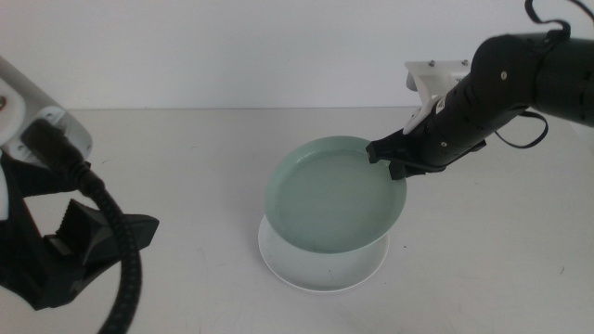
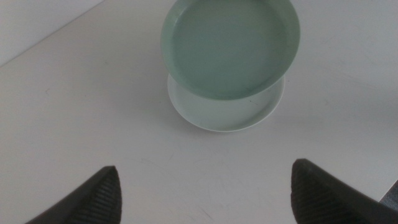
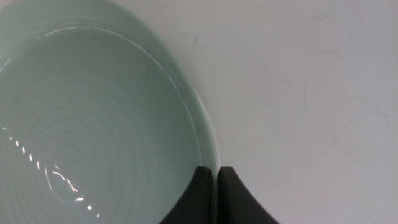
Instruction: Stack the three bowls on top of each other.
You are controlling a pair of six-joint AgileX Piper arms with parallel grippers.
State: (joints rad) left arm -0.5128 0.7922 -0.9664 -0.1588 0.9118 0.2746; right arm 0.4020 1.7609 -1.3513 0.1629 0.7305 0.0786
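Observation:
The pale mint green bowl [image 1: 334, 195] hangs tilted just above a white bowl [image 1: 320, 269] in the middle of the table. My right gripper [image 1: 394, 158] is shut on the green bowl's far right rim; in the right wrist view its jaws [image 3: 216, 169] pinch the rim of the green bowl [image 3: 93, 124]. The left wrist view shows the green bowl [image 2: 230, 46] overlapping the white bowl [image 2: 224, 115]. A light grey bowl does not show separately. My left gripper [image 1: 107, 227] waits open at the lower left, its jaws [image 2: 205, 167] wide apart and empty.
The white table [image 1: 186, 167] runs back to a pale wall. A white mount [image 1: 436, 79] is fixed to the right arm's wrist. The left arm's black cable [image 1: 116, 241] loops at the lower left.

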